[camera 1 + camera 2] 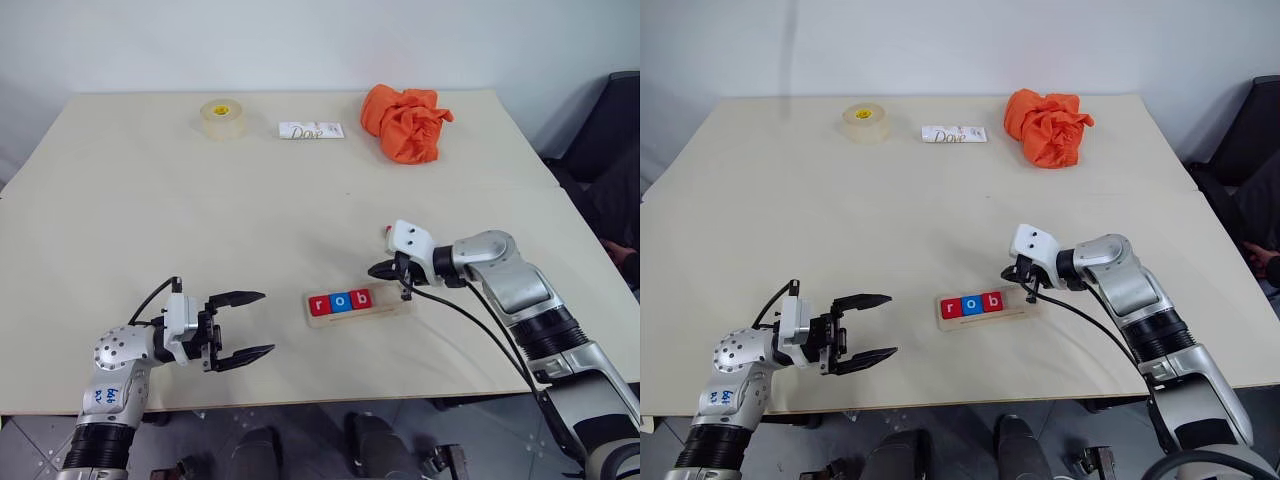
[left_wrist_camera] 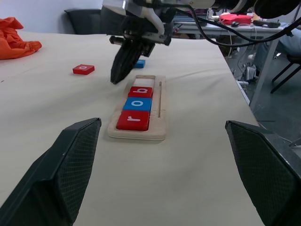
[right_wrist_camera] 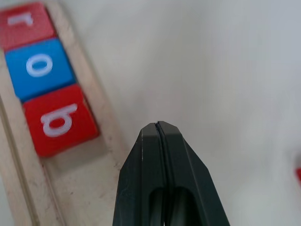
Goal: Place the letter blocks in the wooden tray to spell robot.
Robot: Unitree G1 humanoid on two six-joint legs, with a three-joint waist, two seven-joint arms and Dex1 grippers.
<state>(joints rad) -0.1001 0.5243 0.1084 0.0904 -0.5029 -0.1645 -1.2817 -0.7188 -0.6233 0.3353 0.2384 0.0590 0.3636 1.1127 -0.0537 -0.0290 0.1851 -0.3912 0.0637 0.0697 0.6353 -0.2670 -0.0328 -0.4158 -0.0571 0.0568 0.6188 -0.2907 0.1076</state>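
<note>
The wooden tray (image 1: 392, 306) lies near the table's front, right of centre. Three letter blocks fill its left part: a red r (image 1: 319, 306), a blue o (image 1: 340, 302) and a red b (image 1: 361, 298). My right gripper (image 1: 377, 270) is shut and empty, tilted down just above the table behind the tray's bare right end. A loose red block (image 2: 83, 69) and a loose blue block (image 2: 139, 63) lie on the table beyond the tray; the right hand partly hides them. My left gripper (image 1: 262, 322) hovers open left of the tray, pointing at it.
At the table's far side sit a tape roll (image 1: 222, 117), a white Dove packet (image 1: 311, 130) and a crumpled orange cloth (image 1: 405, 122). A dark chair (image 1: 618, 120) stands off the right edge. A black cable hangs from my right wrist near the tray's right end.
</note>
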